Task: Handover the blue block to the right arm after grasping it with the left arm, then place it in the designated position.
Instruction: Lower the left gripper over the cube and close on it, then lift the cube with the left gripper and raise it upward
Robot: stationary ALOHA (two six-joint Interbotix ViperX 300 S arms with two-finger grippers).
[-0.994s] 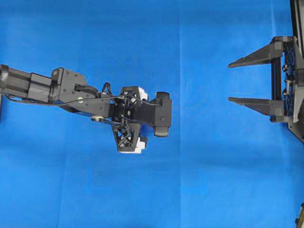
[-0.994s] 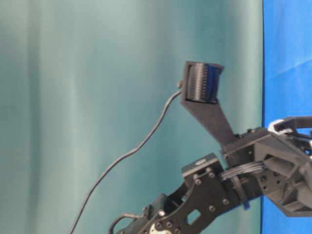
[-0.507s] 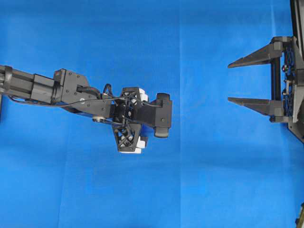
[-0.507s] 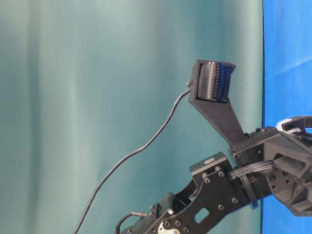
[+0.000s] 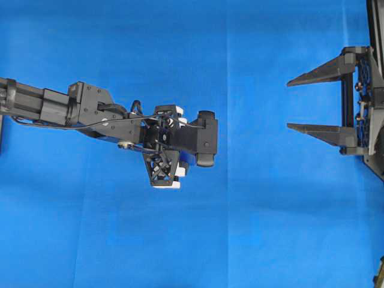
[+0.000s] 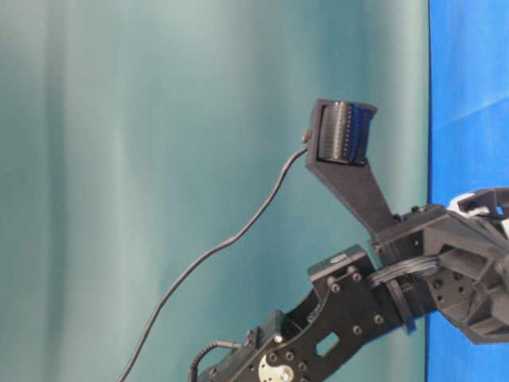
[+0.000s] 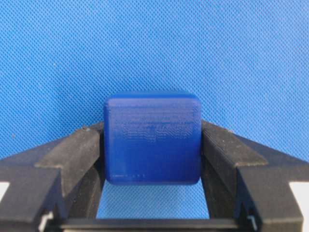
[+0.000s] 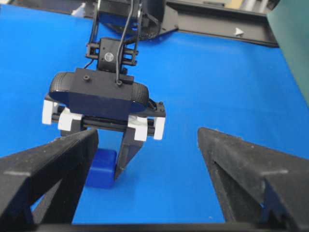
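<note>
Gripping the single small dark-blue plastic cube (image 7: 152,143) between its two black fingers (image 7: 72,154), the left arm's hand (image 8: 108,159) points down at a slant over the bright blue cloth-covered worktop (image 5: 270,240). The wrist view shows both finger pads pressed flat against opposite faces of the cube, a hold that looks square and secure enough to lift without twisting. From the right wrist view the cube sits low, at or just above the cloth; whether it touches cannot be told. In the overhead view the cube is hidden under the left arm's black wrist camera (image 5: 206,138).

The right arm's all-black hand (image 5: 315,102) waits well apart at the right edge, its two long pointed fingers spread wide and aimed toward the left hand, likely so the cube can be brought between them for the handover.

Counted: one cube, two arms, two fingers on each hand. No marked placing spot shows on the cloth.
</note>
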